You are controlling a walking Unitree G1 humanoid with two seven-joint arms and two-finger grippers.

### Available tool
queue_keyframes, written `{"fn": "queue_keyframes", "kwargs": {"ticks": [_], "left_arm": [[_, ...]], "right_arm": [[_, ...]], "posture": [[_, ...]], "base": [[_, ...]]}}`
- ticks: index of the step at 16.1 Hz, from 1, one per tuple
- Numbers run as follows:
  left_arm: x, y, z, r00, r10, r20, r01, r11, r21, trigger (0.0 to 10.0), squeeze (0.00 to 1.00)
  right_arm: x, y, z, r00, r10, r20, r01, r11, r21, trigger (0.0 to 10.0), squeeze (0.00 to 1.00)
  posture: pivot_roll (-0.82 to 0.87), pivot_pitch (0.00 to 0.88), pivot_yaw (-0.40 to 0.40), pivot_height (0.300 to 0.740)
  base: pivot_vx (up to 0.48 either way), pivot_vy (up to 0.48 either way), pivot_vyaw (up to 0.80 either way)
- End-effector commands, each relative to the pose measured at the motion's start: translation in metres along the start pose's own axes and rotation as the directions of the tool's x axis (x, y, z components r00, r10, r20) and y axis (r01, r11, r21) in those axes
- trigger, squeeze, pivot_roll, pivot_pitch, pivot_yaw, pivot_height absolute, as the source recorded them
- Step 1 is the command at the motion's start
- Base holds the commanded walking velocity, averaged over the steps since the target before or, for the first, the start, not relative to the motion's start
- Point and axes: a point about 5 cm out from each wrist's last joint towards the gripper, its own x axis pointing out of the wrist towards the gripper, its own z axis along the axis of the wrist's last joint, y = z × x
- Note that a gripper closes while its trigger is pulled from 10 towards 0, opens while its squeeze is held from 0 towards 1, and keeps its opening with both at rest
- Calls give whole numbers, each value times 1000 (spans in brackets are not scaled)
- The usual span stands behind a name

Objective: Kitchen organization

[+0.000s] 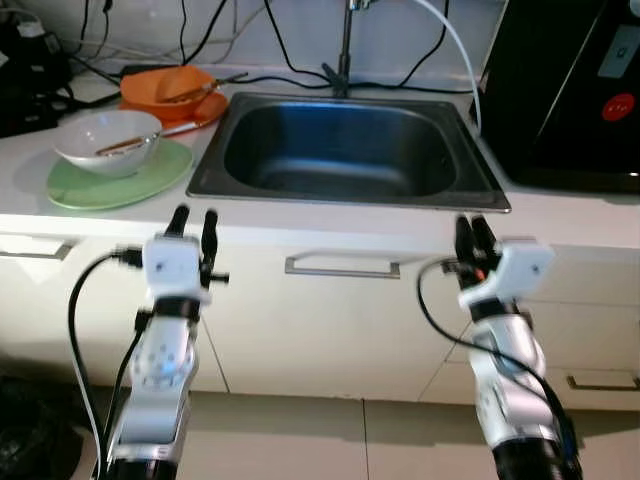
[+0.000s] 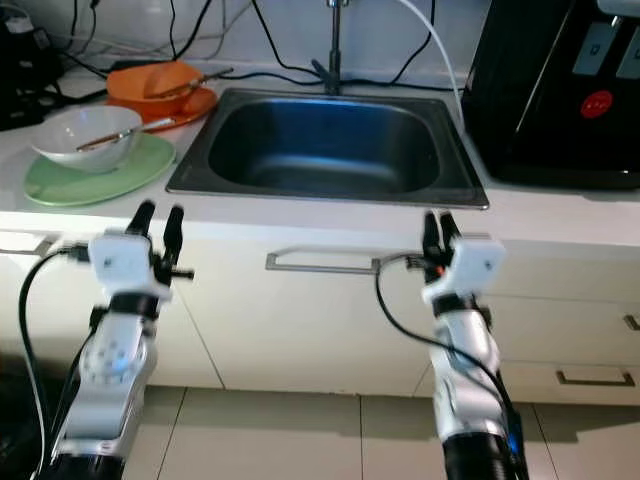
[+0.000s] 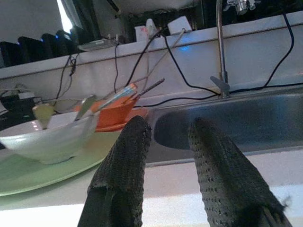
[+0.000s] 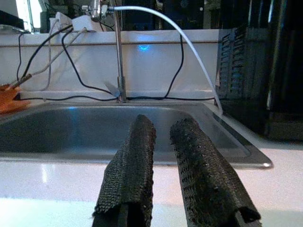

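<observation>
A white countertop (image 1: 560,215) runs along the wall, with the steel sink (image 1: 345,150) set into it. Left of the sink, a white bowl (image 1: 107,140) sits on a green plate (image 1: 150,180); an orange bowl (image 1: 165,90) stands behind.

Left wrist view: the left gripper (image 3: 168,142) is slightly parted and empty, short of the counter edge.

Right wrist view: the right gripper (image 4: 162,135) is narrowly parted and empty, facing the sink rim.
</observation>
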Motion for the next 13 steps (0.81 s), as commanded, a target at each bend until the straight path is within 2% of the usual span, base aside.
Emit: {"fn": "queue_keyframes", "kwargs": {"ticks": [1, 2, 4, 6, 7, 12, 13], "left_arm": [[4, -2, -7, 999, -6, -54, 4, 999, -37, 10000, 0], [9, -4, -10, 997, -17, -73, 13, 998, -61, 10000, 0], [17, -10, -12, 996, -31, -83, 26, 998, -63, 10000, 0], [25, -21, -12, 995, -49, -93, 39, 994, -105, 10000, 0], [28, -24, -13, 993, -57, -103, 47, 994, -98, 10000, 0], [31, -33, -14, 992, -81, -101, 69, 991, -118, 10000, 0], [30, -32, -14, 992, -79, -103, 66, 991, -120, 10000, 0]], "right_arm": [[3, 3, -9, 998, -7, -59, 8, 1000, 10, 10000, 0], [6, 6, -11, 997, 0, -74, 1, 1000, 11, 10000, 0], [14, 13, -14, 995, 9, -103, -8, 1000, 18, 10000, 0], [23, 20, -12, 995, 3, -99, 0, 1000, 26, 10000, 0], [26, 21, -12, 994, 3, -106, 0, 1000, 26, 10000, 0], [32, 23, -13, 993, 18, -114, -15, 1000, 24, 10000, 0], [32, 22, -14, 993, 14, -117, -11, 1000, 26, 10000, 0]], "posture": [[71, 27, -6, 740], [76, 21, -7, 740], [74, 11, -4, 740], [70, 0, -5, 740], [69, 0, -6, 740], [66, 0, -7, 740], [65, 0, -5, 740]], "base": [[0, 0, 0], [0, 0, 0], [0, 0, 0], [0, 0, 0], [0, 0, 0], [0, 0, 0], [0, 349, 0]]}}
